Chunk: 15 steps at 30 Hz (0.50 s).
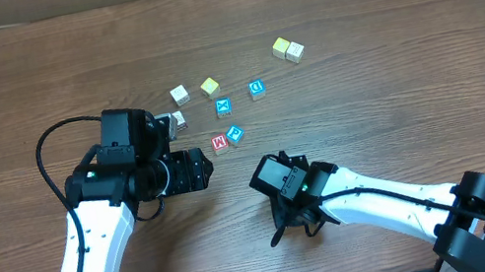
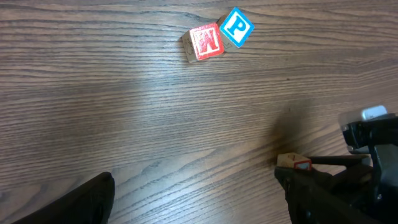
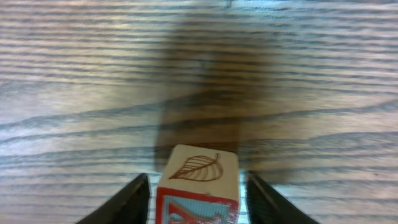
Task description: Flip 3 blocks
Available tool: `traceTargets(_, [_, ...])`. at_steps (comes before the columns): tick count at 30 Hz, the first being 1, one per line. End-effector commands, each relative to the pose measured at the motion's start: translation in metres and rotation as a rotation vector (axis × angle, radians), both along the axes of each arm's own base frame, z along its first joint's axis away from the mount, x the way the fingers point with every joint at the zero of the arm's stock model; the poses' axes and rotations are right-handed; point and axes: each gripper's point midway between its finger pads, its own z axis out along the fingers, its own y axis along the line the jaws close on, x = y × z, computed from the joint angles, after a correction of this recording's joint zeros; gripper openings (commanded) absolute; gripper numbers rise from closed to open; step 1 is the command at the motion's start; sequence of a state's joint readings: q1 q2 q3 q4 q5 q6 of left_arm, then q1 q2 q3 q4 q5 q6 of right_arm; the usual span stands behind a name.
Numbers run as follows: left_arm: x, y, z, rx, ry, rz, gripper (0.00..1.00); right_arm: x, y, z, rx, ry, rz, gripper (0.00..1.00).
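1. The leaf block (image 3: 196, 163) stands on the table (image 1: 400, 8) between my right arm's fingers. Its top face is red-framed, and a side face with a leaf line drawing is turned toward the right wrist camera.
2. The right gripper (image 3: 198, 182) has its jaws apart. A thin strip of wood grain shows on either side between the block and the fingers (image 3: 134, 199). As far as this cropped close view lets me judge, nothing is clamped.
3. In the left wrist view that block sits low on the right, on the wood at the tip of the right gripper.
4. The red block (image 2: 205, 42) and the P block (image 2: 236, 27) lie together in mid-table. A corner of the P block touches the red one's side. The red printed face and the blue P face are both up. The pair is well apart from the leaf block.
5. My left gripper (image 1: 198, 169) hangs to the left of that pair with its jaws wide apart and nothing between them.
6. Beyond the pair lie the blue X cube (image 1: 224, 107), the blue D cube (image 1: 256, 88), a yellow cube (image 1: 210, 87) and a white cube (image 1: 179, 94).
7. Farthest out, a second yellow cube (image 1: 280, 46) touches a cream cube (image 1: 296, 51).
8. One more small cube (image 1: 178, 120) sits just beside the left arm's wrist. Its face is too small for me to read.
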<state>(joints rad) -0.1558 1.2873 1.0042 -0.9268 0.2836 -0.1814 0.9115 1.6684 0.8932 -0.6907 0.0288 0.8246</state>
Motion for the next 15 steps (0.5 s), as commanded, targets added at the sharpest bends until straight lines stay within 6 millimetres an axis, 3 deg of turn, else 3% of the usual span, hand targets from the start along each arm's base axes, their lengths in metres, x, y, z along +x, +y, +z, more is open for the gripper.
traceTargets(1, [-0.002, 0.000, -0.003, 0.004, 0.009, -0.004, 0.82, 0.022, 0.003, 0.024, -0.015, -0.104, 0.011, 0.55])
traceTargets(5, [-0.002, 0.000, -0.003, 0.004, 0.010, -0.004, 0.82, 0.043, 0.006, 0.060, -0.058, -0.186, 0.023, 0.61])
traceTargets(10, [-0.002, 0.000, -0.003, 0.004, 0.010, -0.004, 0.83, 0.059, 0.027, 0.102, -0.001, -0.236, 0.059, 0.64])
traceTargets(15, [-0.002, 0.000, -0.003, 0.004, 0.010, -0.004, 0.84, 0.075, 0.048, 0.117, 0.101, -0.282, 0.045, 0.85])
